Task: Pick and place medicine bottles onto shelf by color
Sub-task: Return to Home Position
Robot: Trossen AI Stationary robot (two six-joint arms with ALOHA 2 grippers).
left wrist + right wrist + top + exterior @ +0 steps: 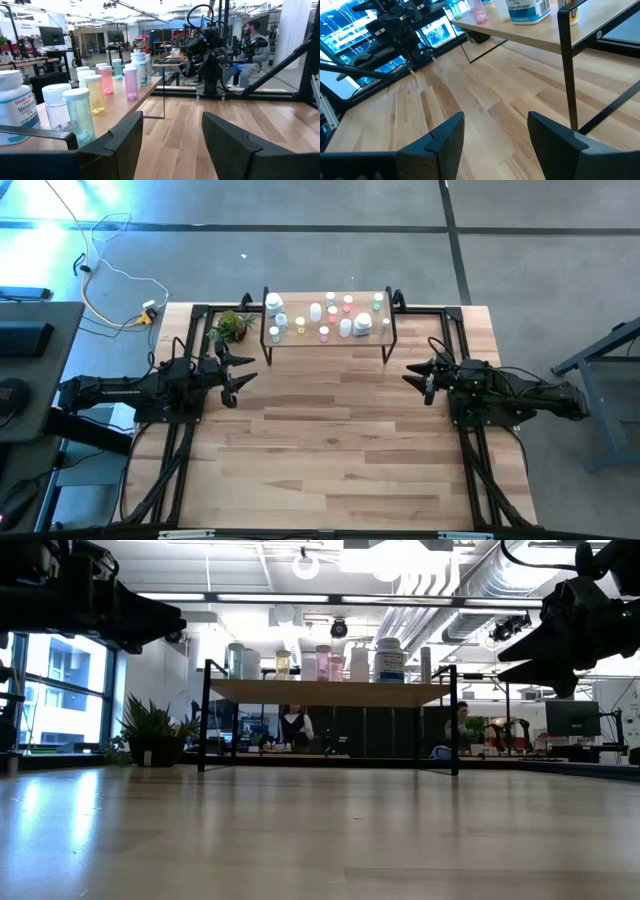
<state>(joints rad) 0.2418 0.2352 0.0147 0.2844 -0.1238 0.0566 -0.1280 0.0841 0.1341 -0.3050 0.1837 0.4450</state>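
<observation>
Tabletop (330, 450) beneath left hand (241, 380), right hand (416, 383)

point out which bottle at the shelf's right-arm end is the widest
The white bottle with the blue-printed label; its neighbours are much slimmer.

The tabletop (330, 440) is showing smooth pale wood planks with a soft sheen. The shelf (330, 692) is pairing a light-wood board with thin black metal legs. The medicine bottles (95, 95) are gleaming as glossy translucent plastic. The left gripper (172, 119) is showing matt dark fingers (125, 140).
</observation>
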